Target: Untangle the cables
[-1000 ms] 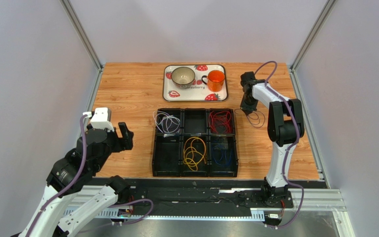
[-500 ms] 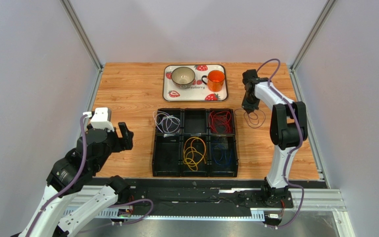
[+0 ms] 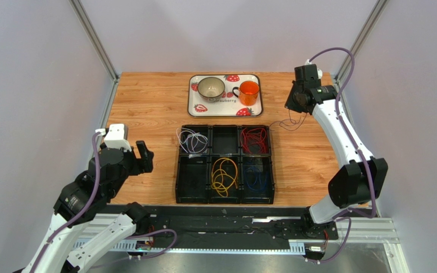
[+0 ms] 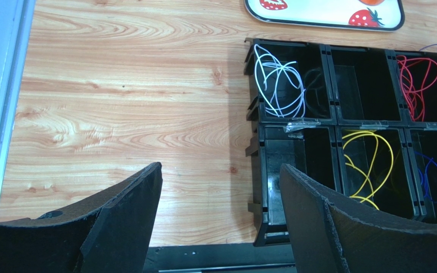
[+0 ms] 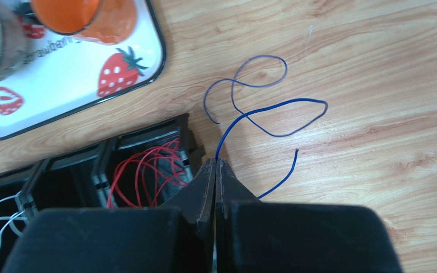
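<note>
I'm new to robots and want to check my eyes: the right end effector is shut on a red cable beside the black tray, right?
No, it is a blue cable, not red. The right end effector is shut on it beside the black tray, as the right wrist view shows.

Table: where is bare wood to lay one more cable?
Widest: table left of the tray and bins. Also right of the bins, near side. Crowded: right of the tray, where the shut right gripper holds the blue cable.
</note>
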### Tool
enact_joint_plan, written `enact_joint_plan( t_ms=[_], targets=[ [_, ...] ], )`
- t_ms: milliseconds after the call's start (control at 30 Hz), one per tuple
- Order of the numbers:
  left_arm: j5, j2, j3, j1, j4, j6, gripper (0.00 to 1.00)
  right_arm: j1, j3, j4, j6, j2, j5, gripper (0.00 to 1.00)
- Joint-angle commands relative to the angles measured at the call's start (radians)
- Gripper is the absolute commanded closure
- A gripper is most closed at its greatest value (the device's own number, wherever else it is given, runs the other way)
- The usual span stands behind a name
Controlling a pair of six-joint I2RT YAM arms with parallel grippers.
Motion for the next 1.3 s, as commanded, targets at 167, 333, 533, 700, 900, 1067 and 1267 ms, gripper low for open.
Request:
enact_joint_plan(
  t_ms=[167,333,533,700,900,1067,1267],
  targets=[
    [-0.004,0.024,0.003,0.006,0.011,0.002,0.16,0.099,0.098,0.111,-0.125,-0.202,-0.154,1.0],
    [-0.002,0.021,0.003,0.006,0.011,0.0,0.16,0.226,0.198,0.153,-0.203,-0.259,-0.105,1.0],
    [0.004,0.021,0.001,0.006,0.013,0.0,0.17,0.335,0.299,0.168,-0.258,-0.27,-0.067,1.0],
    [0.007,0.021,0.0,0.005,0.014,0.003,0.16,0.444,0.361,0.205,-0.322,-0.271,-0.052,1.0],
    [0.005,0.015,0.0,0.006,0.013,0.0,0.17,0.531,0.422,0.239,-0.341,-0.265,-0.076,1.0],
    [0.004,0.011,0.0,0.005,0.013,-0.001,0.17,0.633,0.457,0.26,-0.358,-0.244,-0.084,1.0],
    [0.004,0.014,0.001,0.006,0.011,-0.003,0.17,0.725,0.482,0.263,-0.346,-0.209,-0.09,1.0]
  ],
)
